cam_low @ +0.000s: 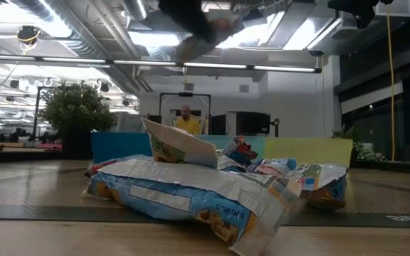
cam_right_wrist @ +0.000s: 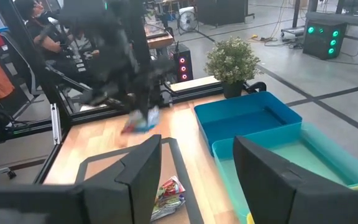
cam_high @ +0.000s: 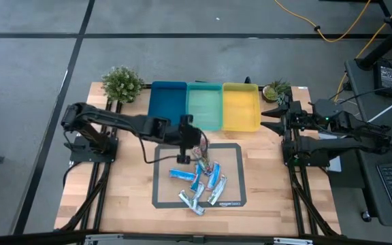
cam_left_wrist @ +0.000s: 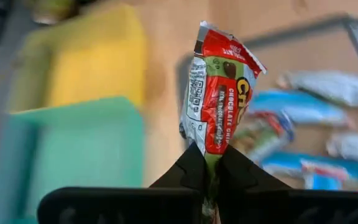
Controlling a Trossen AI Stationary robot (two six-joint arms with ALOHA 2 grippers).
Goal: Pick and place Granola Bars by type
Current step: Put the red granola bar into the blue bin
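Left fingers (cam_left_wrist: 209, 163) shut tight on one red and green bar (cam_left_wrist: 219, 93). Bar held by its bottom end, long side pointing straight out past the fingertips, top end free. Lifted off the surface (cam_high: 128, 184), well above the mat (cam_high: 233, 151) and close to the pile.

Three bins in a row past the fingers: blue bin (cam_high: 167, 102), teal bin (cam_high: 204, 103), yellow bin (cam_high: 241, 105). Teal and yellow seen to the left of the held bar in the left wrist view, teal nearer, yellow beyond it. All three look bare inside, as far as can be seen. Which bin is meant for the red and green kind cannot be told.

Other bars (cam_high: 199, 182) lying in a heap on the mat, behind and below the held one. Mostly blue and white wrappers, some silver, at least one more red one in the mix. Flat, crinkly, piled on each other at all angles.

Right fingers (cam_right_wrist: 197, 163) spread open, holding nothing. Right arm parked at its own side, near the yellow bin and a small plant (cam_high: 275, 90), well apart from the pile. Left arm much nearer to the bars and to the blue and teal bins.

Likely next: carry the bar over a bin, then let go.
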